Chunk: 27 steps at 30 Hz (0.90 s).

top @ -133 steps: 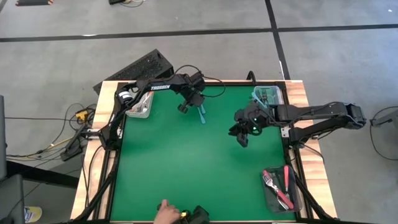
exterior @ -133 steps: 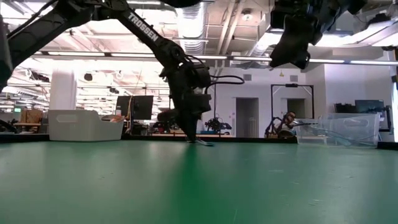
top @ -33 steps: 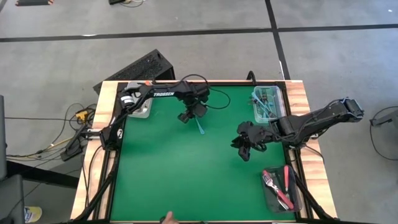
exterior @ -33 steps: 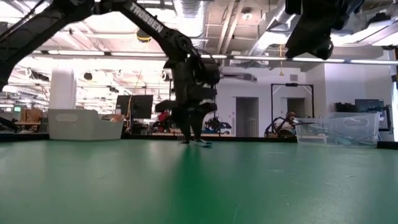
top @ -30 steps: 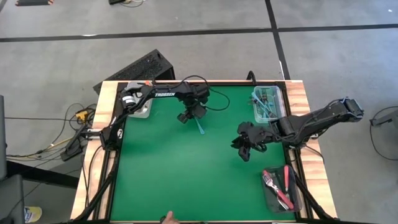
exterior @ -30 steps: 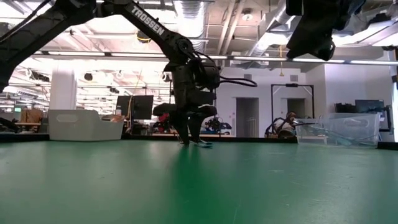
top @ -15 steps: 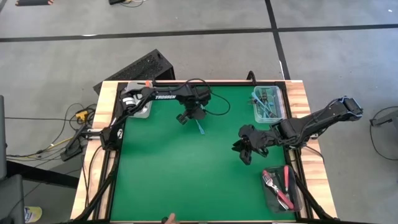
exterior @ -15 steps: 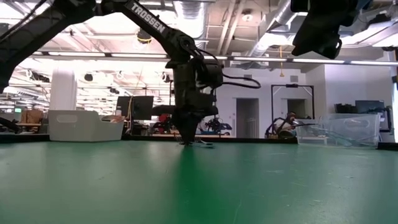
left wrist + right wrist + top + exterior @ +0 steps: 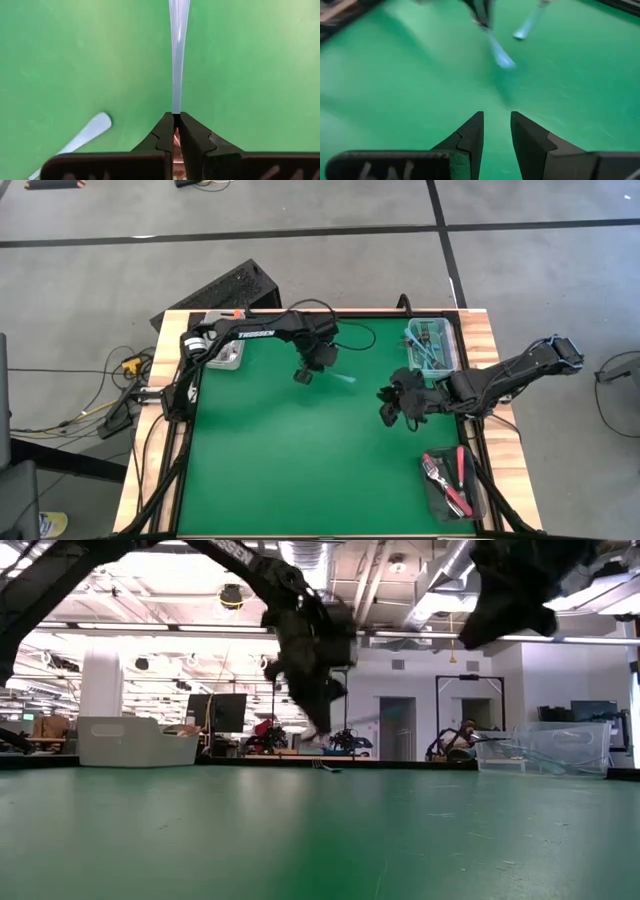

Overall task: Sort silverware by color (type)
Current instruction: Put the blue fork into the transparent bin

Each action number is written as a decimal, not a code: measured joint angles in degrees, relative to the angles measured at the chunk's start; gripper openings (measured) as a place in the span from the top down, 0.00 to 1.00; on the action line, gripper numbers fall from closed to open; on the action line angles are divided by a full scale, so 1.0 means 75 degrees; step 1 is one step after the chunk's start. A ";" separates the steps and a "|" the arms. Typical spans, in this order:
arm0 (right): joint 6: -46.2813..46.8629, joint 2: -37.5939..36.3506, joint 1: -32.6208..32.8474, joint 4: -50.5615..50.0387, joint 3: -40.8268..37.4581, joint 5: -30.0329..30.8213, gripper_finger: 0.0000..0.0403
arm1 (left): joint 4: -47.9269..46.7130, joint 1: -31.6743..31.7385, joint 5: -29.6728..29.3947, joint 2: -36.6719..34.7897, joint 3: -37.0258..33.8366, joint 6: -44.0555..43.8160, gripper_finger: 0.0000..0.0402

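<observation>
My left gripper (image 9: 304, 376) hangs above the far middle of the table, shut on a light blue fork (image 9: 343, 379). The fork's handle (image 9: 178, 60) sticks out past the fingers toward the table's right. A second light blue fork (image 9: 87, 131) lies flat on the green mat below it (image 9: 326, 769). My right gripper (image 9: 388, 410) is open and empty (image 9: 496, 131). It hovers right of centre, facing both forks (image 9: 499, 55). My left gripper pinches the light blue fork between its two fingers at the narrow end of the handle (image 9: 176, 111). The handle widens away from the fingers. The tine end is hidden behind them. The fork is lifted clear of the mat and runs on in line with the fingers.
A clear bin (image 9: 430, 345) with light blue forks stands at the far right edge. A dark bin (image 9: 452, 480) with red-handled forks sits at the near right corner. A pale bin (image 9: 225, 352) is at the far left. The mat (image 9: 290, 470) between them is bare green.
My left gripper has shut on the light blue fork and risen from the mat, lifting the fork clear. The handle has swung from pointing toward the near edge to pointing right. My right gripper has drifted slightly toward the far edge.
</observation>
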 joint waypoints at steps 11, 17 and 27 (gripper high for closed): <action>0.0823 0.0105 0.0073 0.4099 -0.2388 0.0367 0.57 | 0.5732 -0.1499 -0.0384 -0.2153 -0.2927 -0.3211 1.00; -0.1297 0.0288 0.0353 0.7593 -0.2987 0.1337 0.50 | 0.9464 -0.2184 -0.2487 -0.2724 -0.4559 -0.5583 1.00; -0.3187 0.1114 -0.0057 1.0509 -0.2872 0.1933 0.51 | 0.9799 -0.3163 -0.5285 -0.2666 -0.4826 -0.4825 1.00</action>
